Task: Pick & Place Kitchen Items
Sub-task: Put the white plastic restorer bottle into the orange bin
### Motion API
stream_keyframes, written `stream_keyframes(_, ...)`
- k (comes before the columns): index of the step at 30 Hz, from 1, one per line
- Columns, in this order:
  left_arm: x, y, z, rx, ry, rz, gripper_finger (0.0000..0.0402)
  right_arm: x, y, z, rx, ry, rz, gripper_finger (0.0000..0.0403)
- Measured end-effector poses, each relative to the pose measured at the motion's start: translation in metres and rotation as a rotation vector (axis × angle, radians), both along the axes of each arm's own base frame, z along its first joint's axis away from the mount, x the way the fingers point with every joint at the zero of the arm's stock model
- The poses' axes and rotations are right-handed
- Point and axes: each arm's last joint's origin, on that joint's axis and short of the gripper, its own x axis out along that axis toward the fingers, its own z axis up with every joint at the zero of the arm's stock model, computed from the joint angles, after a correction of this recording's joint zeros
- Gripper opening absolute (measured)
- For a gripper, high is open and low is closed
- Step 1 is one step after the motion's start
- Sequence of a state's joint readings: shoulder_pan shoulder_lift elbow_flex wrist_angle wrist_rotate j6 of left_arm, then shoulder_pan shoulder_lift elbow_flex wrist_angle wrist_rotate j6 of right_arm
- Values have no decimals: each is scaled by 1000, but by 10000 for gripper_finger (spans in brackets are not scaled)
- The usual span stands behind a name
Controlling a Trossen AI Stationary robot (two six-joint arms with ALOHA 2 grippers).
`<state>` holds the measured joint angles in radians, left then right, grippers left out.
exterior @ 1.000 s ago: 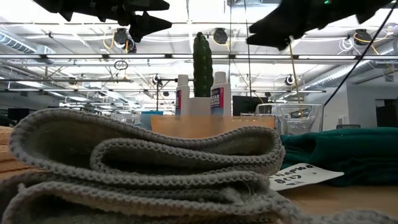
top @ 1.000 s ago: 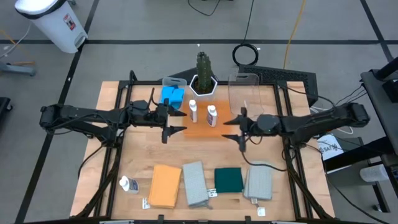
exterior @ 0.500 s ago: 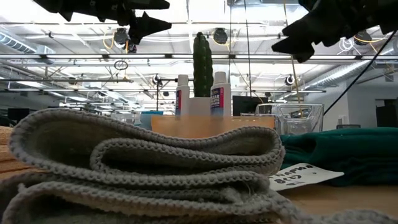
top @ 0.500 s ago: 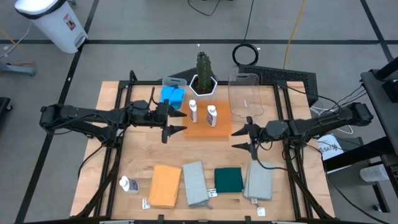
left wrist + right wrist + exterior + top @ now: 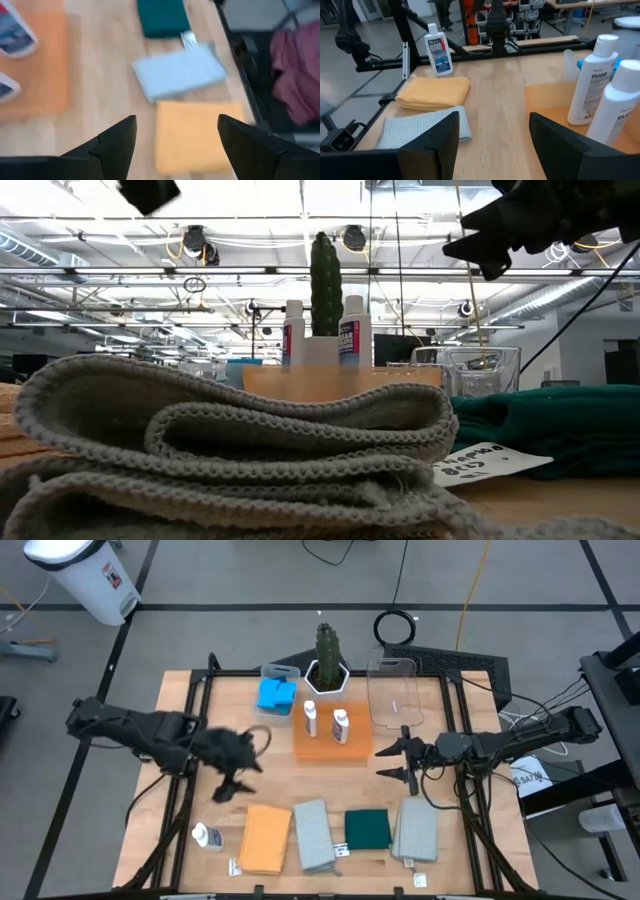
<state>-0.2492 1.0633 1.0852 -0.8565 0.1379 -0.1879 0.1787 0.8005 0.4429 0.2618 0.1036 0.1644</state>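
So the orange tray [image 5: 332,748] has two white bottles [image 5: 341,726] standing on it. The small bin [image 5: 279,673] holds blue sponges [image 5: 277,696]; the tall clear bin [image 5: 393,692] looks bare inside. Cactus [image 5: 326,646] sits between the bins. A third bottle [image 5: 207,836] stands by the front-left corner, next to the cloth row: orange cloth [image 5: 265,837], grey [image 5: 313,833], green [image 5: 368,829], grey again [image 5: 416,832]. Left gripper [image 5: 232,786] hovers above the orange cloth, jaws spread, holding nothing. Right gripper [image 5: 398,760] hangs right of the tray, jaws spread too.
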Motion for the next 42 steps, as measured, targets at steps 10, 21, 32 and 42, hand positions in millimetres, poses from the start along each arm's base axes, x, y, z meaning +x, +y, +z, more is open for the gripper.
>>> stream_keyframes(10, -40, -54, -9, -189, 340, 128, 285, 0, 0, 2, 6, -32, 0, 210)
stream_keyframes(21, -77, -87, -15, -145, 432, 201, 285, 1, 0, 4, -15, -63, 1, 210)
stream_keyframes(32, -92, -103, -20, -146, 452, 260, 284, 1, -1, 5, -16, -65, -6, 210)
stream_keyframes(42, -86, -122, -37, -67, 527, 265, 284, 1, -1, 5, -16, -65, -7, 210)
